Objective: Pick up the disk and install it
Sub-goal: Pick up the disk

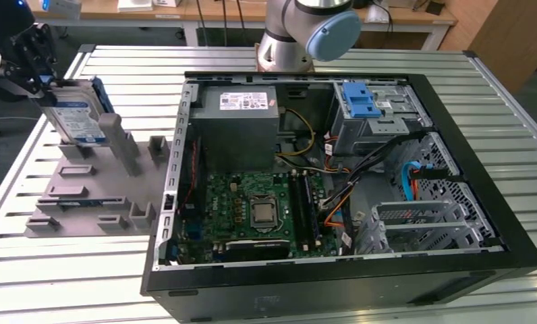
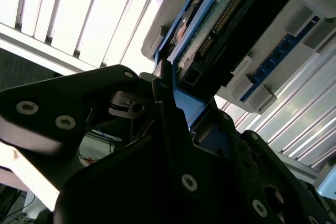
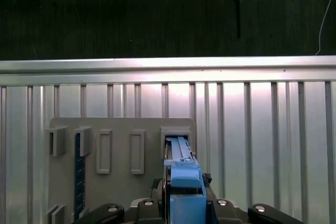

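Note:
The disk [image 1: 75, 116], a silver drive with a blue-and-white label in a blue carrier, stands on edge and slightly tilted at the far end of the grey fixture [image 1: 98, 196], at the exterior view's left. My gripper [image 1: 45, 82] sits at its upper end, shut on the carrier's edge. In the second wrist view a black finger [image 2: 164, 90] presses against the blue carrier [image 2: 184, 103], and the disk's underside with its connector [image 2: 220, 22] shows beyond. In the first wrist view the blue carrier [image 3: 184, 179] sits between the gripper's black fingers, over a slot of the fixture [image 3: 121, 150].
An open black computer case [image 1: 341, 270] lies to the exterior view's right of the fixture, holding a grey power supply [image 1: 237, 128], a motherboard [image 1: 260, 209], cables and a drive cage with a blue latch [image 1: 360, 101]. The arm's base [image 1: 295, 34] stands behind it on the slatted table [image 1: 71, 283].

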`<control>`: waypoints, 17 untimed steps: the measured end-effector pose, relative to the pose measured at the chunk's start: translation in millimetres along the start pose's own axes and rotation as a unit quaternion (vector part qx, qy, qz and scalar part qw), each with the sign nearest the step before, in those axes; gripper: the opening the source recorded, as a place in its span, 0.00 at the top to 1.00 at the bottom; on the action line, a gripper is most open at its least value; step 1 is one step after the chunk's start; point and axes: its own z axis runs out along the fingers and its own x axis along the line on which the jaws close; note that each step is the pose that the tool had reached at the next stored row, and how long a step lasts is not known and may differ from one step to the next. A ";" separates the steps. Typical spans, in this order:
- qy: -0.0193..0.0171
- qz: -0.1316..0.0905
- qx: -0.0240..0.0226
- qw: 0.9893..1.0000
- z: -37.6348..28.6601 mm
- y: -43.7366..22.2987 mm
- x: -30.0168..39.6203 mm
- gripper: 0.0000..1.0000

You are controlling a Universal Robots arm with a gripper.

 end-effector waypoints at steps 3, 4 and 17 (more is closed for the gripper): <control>0.000 0.000 0.000 1.000 -1.7 0.0 0.0 0.64; 0.000 0.000 0.000 1.000 -2.4 0.0 0.0 0.64; 0.000 0.000 0.000 1.000 -10.2 0.2 0.0 0.64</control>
